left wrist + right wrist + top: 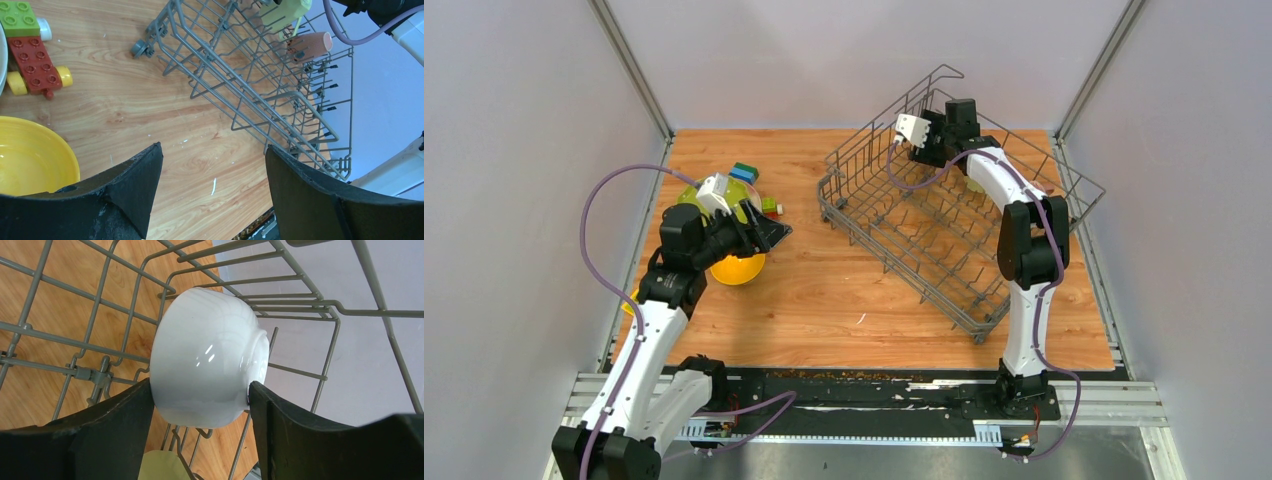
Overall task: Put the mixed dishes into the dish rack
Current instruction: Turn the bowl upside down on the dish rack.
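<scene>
The grey wire dish rack (944, 250) stands tilted at the back right of the wooden table. My right gripper (200, 390) reaches into its far end, opening around a white bowl (207, 355) that lies on its side against the rack's wires (75, 340). A pale-green mug (287, 12) and a pink mug (310, 45) sit in the rack. My left gripper (214, 152) hangs open over bare wood, nothing between its fingers, just right of a yellow bowl (30, 155). The lime-green plate (689, 198) lies behind the left arm.
Toy blocks (32, 60) in red, green and yellow lie beside the yellow bowl. More blocks (744, 172) sit at the plate's far edge. Grey walls close in the table on three sides. A black strip runs along the near edge.
</scene>
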